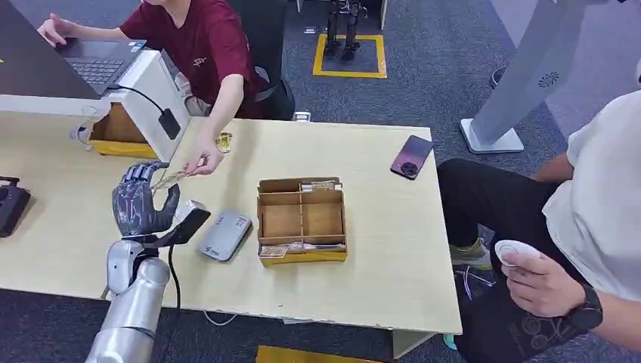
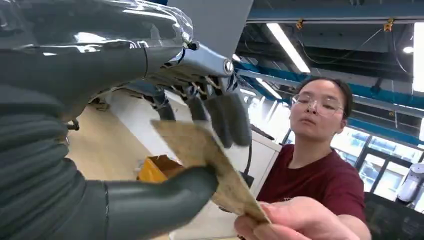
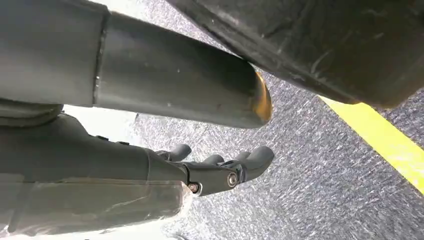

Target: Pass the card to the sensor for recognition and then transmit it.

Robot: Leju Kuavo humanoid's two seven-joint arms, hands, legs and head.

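Observation:
A tan card [image 1: 168, 180] is between the open thumb and fingers of my left hand [image 1: 140, 200], raised over the left part of the wooden table [image 1: 393, 257]. In the left wrist view the thumb [image 2: 160, 200] presses under the card [image 2: 215, 160] and the dark fingers [image 2: 227, 117] stand apart from it. A person in a red shirt holds the card's far end with one hand [image 1: 202, 160], seen close in the left wrist view [image 2: 295, 220]. The grey sensor [image 1: 224, 234] lies on the table right of my left hand. My right hand [image 3: 220, 170] hangs over grey carpet, fingers apart and holding nothing.
A cardboard divider box [image 1: 302, 219] with cards stands mid-table. A dark phone [image 1: 412, 156] lies near the far right edge. A white stand [image 1: 155, 94] and laptop [image 1: 98, 64] are far left. A seated person at right holds a white remote [image 1: 516, 251].

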